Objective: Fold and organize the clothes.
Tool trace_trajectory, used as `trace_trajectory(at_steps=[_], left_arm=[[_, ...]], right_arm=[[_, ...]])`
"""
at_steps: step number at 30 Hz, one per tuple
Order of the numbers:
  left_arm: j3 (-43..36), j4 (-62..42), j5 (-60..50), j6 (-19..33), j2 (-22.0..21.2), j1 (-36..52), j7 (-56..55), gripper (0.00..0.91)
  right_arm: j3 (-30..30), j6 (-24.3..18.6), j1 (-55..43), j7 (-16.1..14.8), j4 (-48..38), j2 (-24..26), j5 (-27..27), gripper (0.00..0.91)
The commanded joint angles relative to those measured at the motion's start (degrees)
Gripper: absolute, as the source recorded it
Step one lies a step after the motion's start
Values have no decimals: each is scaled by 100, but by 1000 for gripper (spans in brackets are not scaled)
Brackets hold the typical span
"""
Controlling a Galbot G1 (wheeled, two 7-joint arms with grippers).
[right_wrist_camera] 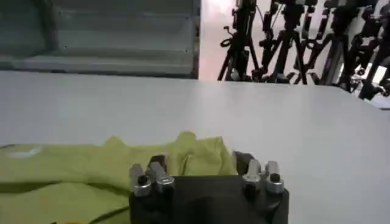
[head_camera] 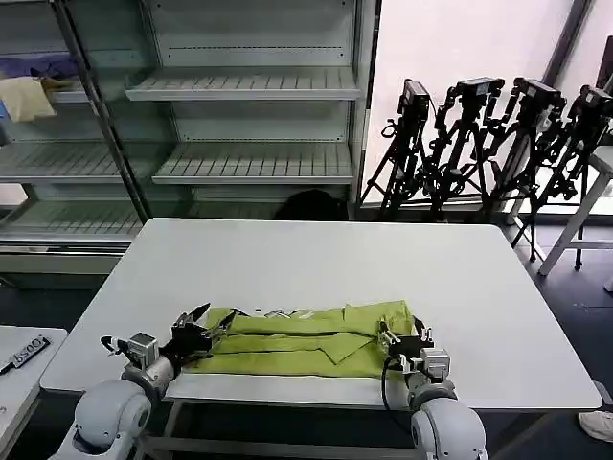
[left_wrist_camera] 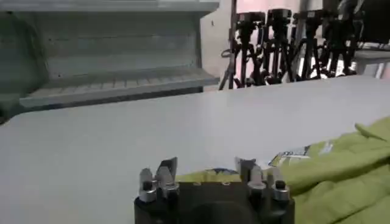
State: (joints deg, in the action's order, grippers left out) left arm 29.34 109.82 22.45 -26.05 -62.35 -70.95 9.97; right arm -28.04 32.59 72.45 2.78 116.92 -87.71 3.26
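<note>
Two hands are stationed at the ends of the lime T-shirt [head_camera: 306, 340], which is laid out as a long, narrow folded band near the front edge of the white table [head_camera: 316, 264]. At the shirt's left end the left hand [head_camera: 198, 328] is seen low over the table; its fingers [left_wrist_camera: 164, 173] are spread apart, and nothing is gripped between them. A strip of white-and-dark print [left_wrist_camera: 292, 154] is glimpsed on the shirt just beyond that hand in the left wrist view. At the shirt's right end the right hand [head_camera: 402, 337] is set right against the fabric, its fingers [right_wrist_camera: 247, 163] parted as well, with a bunched corner of green cloth [right_wrist_camera: 195, 152] lying between and ahead of them; no pinch on the cloth is made out. Behind the table, well apart from the shirt, grey shelving [head_camera: 249, 125] is seen, with a pale yellow cloth [head_camera: 26, 98] and a purple-blue cloth [head_camera: 38, 65] on one shelf, and a row of black tripods [head_camera: 488, 144] beside it
</note>
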Motion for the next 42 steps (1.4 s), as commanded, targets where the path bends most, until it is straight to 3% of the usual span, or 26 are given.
trace_trajectory(at_steps=[1,10,25,27,28,29,31,32,33,42], left_arm=[[46,254,-459,523,-505,-771,-1111,907],[118,71,-222,840,-786,-984,-1494,907],[9,87,295,498,-929,-887,-1545,907],[-7,127,374,441,-943,-897,-1545,826],[-18,148,364,419,-947,-901,-1543,715],[-33,168,367,398,-948,-898,-1551,413],[-43,185,355,318,-967,-881,-1547,212],[-49,184,355,303,-974,-873,-1548,60],[-57,185,345,296,-982,-869,-1529,10],[-128,183,332,142,-1019,-831,-1521,10]], right_arm=[[-363,-271,-282,112,449,89,941,907],[-404,-204,-406,110,443,137,941,907],[-350,-198,-388,66,398,93,872,907],[-353,-195,-386,54,384,99,842,907],[-356,-197,-387,52,379,99,841,907],[-357,-195,-389,53,373,95,842,907],[-355,-194,-390,48,365,85,842,907],[-354,-194,-392,49,362,78,842,907],[-352,-195,-392,50,351,72,834,907],[-355,-196,-401,57,351,59,809,907]])
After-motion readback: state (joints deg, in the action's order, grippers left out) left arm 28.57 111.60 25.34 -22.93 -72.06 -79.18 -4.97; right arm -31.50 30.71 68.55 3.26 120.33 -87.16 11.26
